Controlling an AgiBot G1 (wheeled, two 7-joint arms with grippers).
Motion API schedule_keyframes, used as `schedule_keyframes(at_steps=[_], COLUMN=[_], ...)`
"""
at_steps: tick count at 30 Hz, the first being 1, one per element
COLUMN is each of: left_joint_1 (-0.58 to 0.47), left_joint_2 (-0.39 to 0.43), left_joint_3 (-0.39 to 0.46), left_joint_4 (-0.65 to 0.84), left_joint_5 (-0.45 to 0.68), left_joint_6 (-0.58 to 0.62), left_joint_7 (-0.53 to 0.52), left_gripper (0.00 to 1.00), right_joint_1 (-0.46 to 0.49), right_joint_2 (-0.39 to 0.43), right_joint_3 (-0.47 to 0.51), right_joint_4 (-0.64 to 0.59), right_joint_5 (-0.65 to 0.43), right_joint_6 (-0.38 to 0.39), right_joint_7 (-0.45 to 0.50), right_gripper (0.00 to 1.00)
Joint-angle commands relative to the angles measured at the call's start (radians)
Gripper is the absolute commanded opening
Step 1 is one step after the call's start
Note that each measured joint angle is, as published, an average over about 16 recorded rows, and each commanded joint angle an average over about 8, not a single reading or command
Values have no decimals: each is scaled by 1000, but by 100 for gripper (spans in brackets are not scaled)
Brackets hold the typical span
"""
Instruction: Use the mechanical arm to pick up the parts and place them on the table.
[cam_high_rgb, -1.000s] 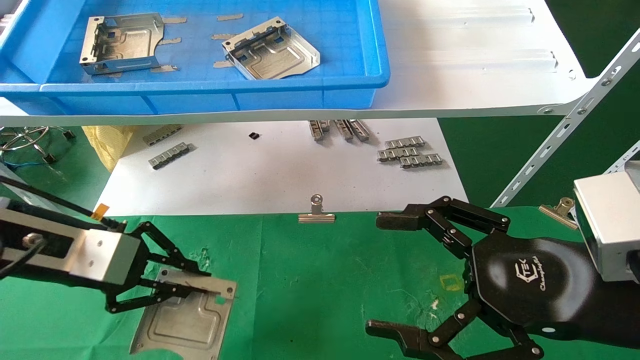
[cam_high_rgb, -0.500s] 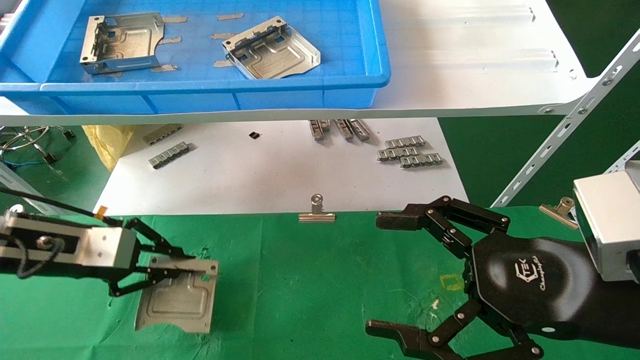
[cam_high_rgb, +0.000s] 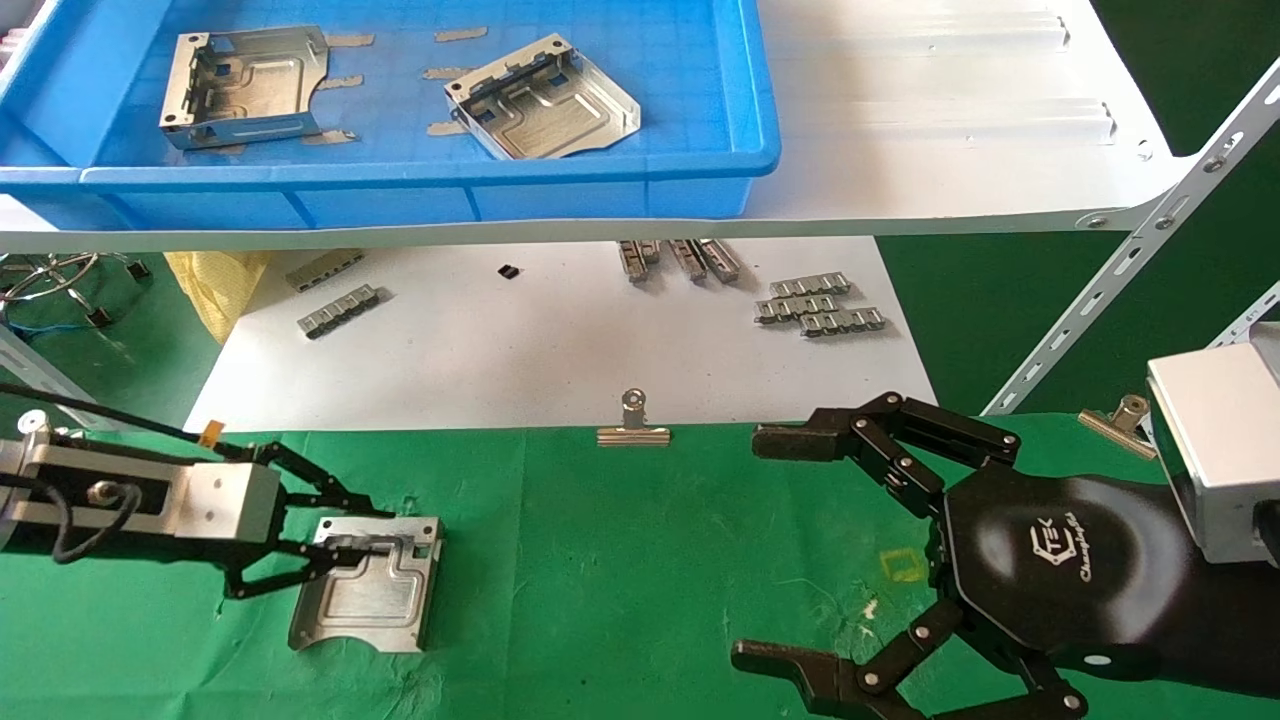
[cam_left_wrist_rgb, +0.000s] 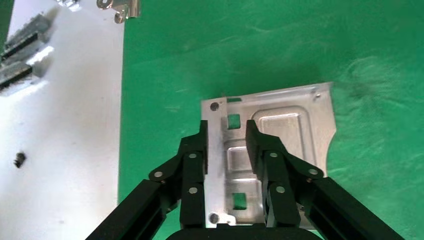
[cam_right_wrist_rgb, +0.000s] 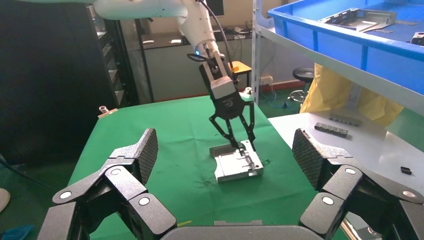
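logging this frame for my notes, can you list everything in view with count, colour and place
metal trays: three, silver; two in the blue bin, one on the green cloth at the left gripper
blue bin: one, on the white shelf
white shelf: one, above the white board, far side
white board: one, beyond the green cloth
ridged strips: several, grey, scattered on the white board
green cloth: one, covering the table
clips: two, silver, on the cloth's far edge
yellow bag: one, left of the white board
left gripper: black, fingers slightly open above the tray
right gripper: black, open, above the cloth on the right
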Motion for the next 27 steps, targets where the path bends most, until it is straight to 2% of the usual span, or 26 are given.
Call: schedule_keyframes(at_steps=[1, 5, 13, 17, 27], left_joint_1=[-4, 10, 77, 88, 94], left_joint_2=[5, -2, -47, -54, -53], left_joint_3=[-1, -25, -38, -42, -59], left_joint_4=[20, 31, -11, -15, -40], left_joint_5=[0, -89, -266, -295, -270], left_joint_6=[19, 59, 73, 73, 68], left_joint_7=[9, -60, -265, -284, -275], left_gripper=[100, 100, 100, 100, 100], right_joint_1=[0, 0, 0, 0, 0], right_joint_2=[0, 0, 0, 0, 0], right_joint_3=[0, 0, 0, 0, 0], right_joint_4=[0, 0, 0, 0, 0], right_joint_5=[0, 0, 0, 0, 0], right_joint_6=[0, 0, 0, 0, 0], right_joint_7=[0, 0, 0, 0, 0], right_gripper=[100, 100, 100, 100, 100])
